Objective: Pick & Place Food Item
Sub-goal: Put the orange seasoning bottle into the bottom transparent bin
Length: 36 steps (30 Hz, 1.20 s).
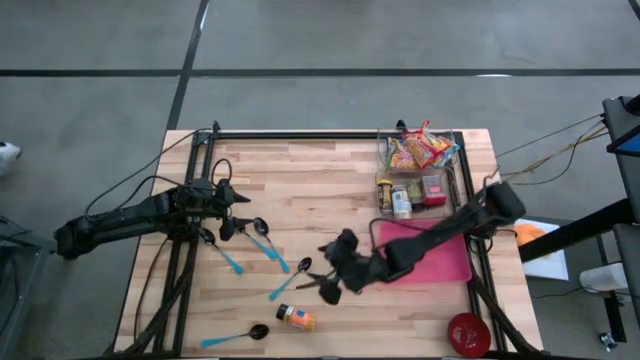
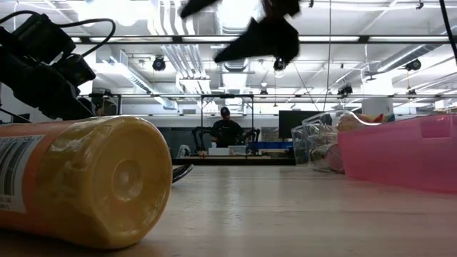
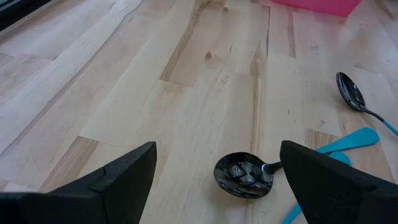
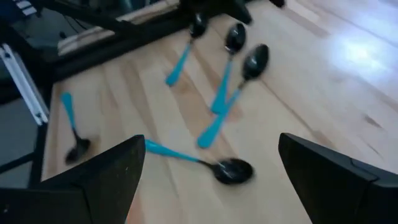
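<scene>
Right gripper: ours, jaws wide, empty. Orange bottle lies on its side, nearer the table's front edge; left gripper farther.

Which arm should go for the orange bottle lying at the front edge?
Right. The open right gripper hangs above the table just beyond the orange bottle. The left gripper, also open, sits far back by the spoons.

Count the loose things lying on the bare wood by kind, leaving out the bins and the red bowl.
Blue-handled spoons: 5
Orange bottle: 1
Total: 6
</scene>
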Available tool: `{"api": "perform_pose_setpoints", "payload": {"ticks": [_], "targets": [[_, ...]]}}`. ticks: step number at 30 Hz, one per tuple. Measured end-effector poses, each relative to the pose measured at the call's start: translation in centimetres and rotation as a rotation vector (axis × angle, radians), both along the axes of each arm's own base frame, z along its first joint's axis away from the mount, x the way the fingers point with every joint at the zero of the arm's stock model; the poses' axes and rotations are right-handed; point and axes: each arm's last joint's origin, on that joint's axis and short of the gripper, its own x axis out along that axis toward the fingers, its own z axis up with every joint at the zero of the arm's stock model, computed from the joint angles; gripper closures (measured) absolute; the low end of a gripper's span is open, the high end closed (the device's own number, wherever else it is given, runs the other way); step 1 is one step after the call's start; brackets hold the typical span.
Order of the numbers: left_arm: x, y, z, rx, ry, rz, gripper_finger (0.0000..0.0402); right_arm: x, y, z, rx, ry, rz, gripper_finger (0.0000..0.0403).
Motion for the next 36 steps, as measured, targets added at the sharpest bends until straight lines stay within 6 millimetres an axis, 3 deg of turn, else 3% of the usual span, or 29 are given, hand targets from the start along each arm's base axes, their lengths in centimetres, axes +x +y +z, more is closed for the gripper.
{"api": "perform_pose_setpoints", "payload": {"ticks": [10, 18, 27, 36], "targets": [[0.0, 0.0, 0.0, 0.0, 0.0, 0.0, 0.0057, 3.0, 5.8, 0.5, -0.064, 0.12, 0.062, 0.0037], [0.0, 0.0, 0.0, 0.0, 0.001, 0.001, 0.0057, 5.1, 8.6, 1.0, -0.076, 0.121, 0.09, 0.0037], [0.0, 0.0, 0.0, 0.0, 0.0, 0.0, 0.0057, 7.1, 11.0, -2.5, -0.093, 0.183, 0.137, 0.0037], [0.0, 0.0, 0.0, 0.0, 0.0, 0.001, 0.0057, 7.5, 11.8, -4.8, -0.073, 0.228, 0.158, 0.0037]]}}
